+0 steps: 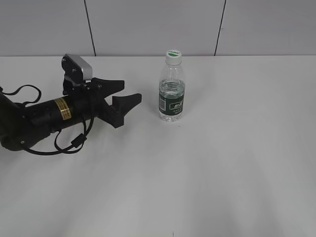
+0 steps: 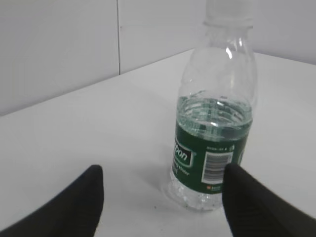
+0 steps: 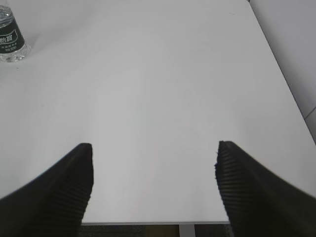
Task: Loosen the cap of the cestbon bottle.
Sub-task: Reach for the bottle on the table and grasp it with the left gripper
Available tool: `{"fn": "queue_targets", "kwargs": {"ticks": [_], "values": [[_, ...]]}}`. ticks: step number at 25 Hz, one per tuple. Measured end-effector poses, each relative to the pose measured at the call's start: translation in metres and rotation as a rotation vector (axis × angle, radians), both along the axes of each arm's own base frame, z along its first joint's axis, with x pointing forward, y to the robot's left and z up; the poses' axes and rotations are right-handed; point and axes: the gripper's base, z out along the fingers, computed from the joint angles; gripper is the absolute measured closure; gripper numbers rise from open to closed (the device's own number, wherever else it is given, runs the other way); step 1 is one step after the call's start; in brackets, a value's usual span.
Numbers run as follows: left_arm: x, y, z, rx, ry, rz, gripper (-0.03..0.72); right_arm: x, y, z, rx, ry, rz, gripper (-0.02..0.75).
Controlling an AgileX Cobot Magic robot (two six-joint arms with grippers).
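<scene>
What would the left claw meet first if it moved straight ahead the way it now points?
Probably the small clear plastic bottle with the dark green label: it stands upright just ahead of the open left claw, slightly off centre in the wrist view, nothing between.
</scene>
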Motion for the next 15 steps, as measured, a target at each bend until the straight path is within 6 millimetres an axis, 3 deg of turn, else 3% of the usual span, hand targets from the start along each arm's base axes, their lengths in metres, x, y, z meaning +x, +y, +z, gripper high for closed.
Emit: {"fn": "queue_targets", "kwargs": {"ticks": [5,15], "values": [[0.004,-0.003,-0.026,-0.002,0.032,-0.029,0.223,0.000,0.000,0.000,0.000,0.000,0.000,0.151],[0.004,-0.032,-0.045,0.021,-0.038,-0.066,0.218,0.000,0.000,0.000,0.000,0.000,0.000,0.151]]}}
